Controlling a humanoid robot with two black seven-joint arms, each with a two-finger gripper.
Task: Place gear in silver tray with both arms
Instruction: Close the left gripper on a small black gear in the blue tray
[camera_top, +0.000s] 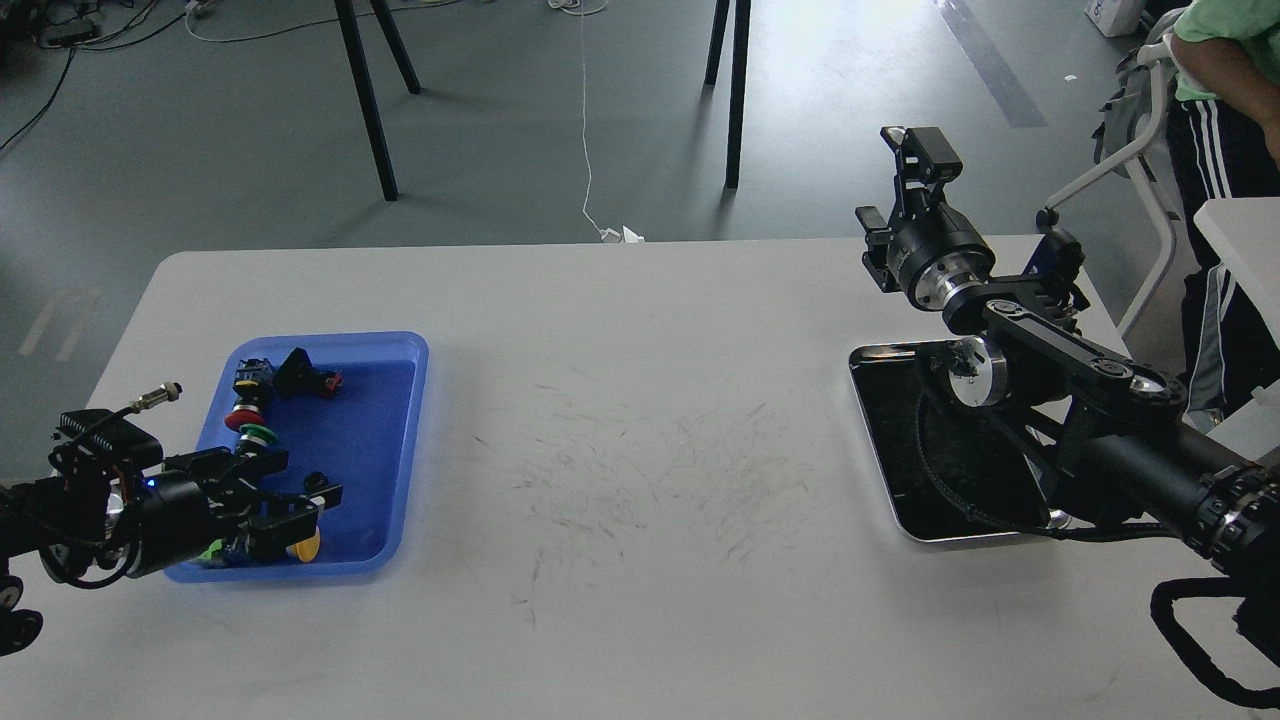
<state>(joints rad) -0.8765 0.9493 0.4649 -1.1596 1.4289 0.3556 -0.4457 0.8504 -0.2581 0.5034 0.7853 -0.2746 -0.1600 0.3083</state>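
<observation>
This looks like a robotics lab or test room, not a home. I stand at a plain white table (620, 420) whose top is scuffed with many fine dark scratches. Beyond it lies a bare grey floor (500, 120) with loose cables (585, 110) trailing across it and black tripod legs (365, 90) planted on it. On the table sit a blue plastic tray (380, 450) of small coloured parts and a black tray with a silver rim (880, 440). At the far right a person (1225, 110) in a green shirt and striped track trousers stands by a white frame on castors (1110, 165).
</observation>
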